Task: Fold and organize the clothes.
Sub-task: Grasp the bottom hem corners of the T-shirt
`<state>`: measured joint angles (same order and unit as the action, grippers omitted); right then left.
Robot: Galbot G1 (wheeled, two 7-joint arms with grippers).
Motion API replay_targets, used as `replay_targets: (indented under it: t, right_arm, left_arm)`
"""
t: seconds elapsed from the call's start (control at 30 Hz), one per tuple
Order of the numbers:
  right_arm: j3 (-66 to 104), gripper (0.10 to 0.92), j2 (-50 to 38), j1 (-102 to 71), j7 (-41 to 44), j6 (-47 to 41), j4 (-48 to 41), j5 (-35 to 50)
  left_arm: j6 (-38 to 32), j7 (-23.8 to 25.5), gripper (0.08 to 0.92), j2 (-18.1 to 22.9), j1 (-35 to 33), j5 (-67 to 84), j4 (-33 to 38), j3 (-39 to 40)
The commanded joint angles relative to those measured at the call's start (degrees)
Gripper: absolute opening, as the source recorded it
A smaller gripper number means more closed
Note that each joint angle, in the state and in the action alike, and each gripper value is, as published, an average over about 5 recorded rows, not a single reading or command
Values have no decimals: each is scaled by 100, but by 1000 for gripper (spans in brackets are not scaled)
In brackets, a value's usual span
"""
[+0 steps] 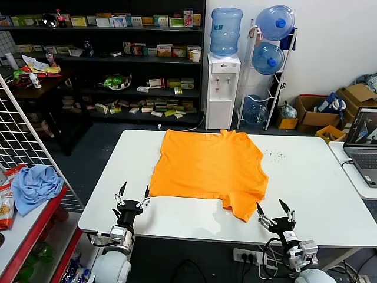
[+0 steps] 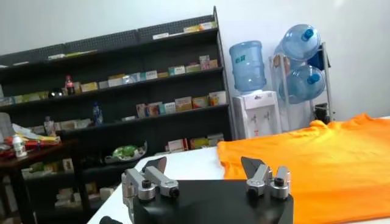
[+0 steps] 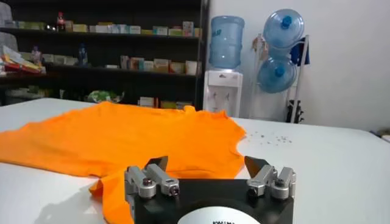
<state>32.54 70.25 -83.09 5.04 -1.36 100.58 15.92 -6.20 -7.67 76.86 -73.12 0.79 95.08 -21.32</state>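
Observation:
The bright orange T-shirt [image 1: 206, 168] lies spread flat on the white table [image 1: 306, 194], plain side up, no print showing. One sleeve hangs toward the front right. My left gripper [image 1: 134, 193] is open and empty at the table's front edge, just left of the shirt's front left corner. My right gripper [image 1: 273, 211] is open and empty at the front edge, just right of the sleeve. In the left wrist view the shirt [image 2: 317, 158] lies ahead of the open left gripper [image 2: 207, 164]. In the right wrist view the shirt [image 3: 122, 140] lies ahead of the open right gripper [image 3: 207, 164].
A light blue cloth [image 1: 34, 186] lies on a red shelf at the left beside a wire rack. A laptop [image 1: 362, 141] sits on a side table at the right. A water dispenser [image 1: 222, 88], bottles and dark shelving stand behind the table.

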Motion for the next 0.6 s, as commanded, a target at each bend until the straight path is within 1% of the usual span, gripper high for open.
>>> replay_targets:
  t: [0.03,0.27,0.6]
  right_arm:
    - [-86,823,0,35,-108,-498,-14,7]
    - [-326,823,67,261,-431,-1063,-126,98]
    - [-503,823,115,579,-730,-1351,-251,212]
  left_arm:
    - [449,40,823,-82,133,212,-82,143]
    - [1367,14,823,-240,379,731,-87,614]
    - [2054,-199,823,-380,857,1632,-294,901]
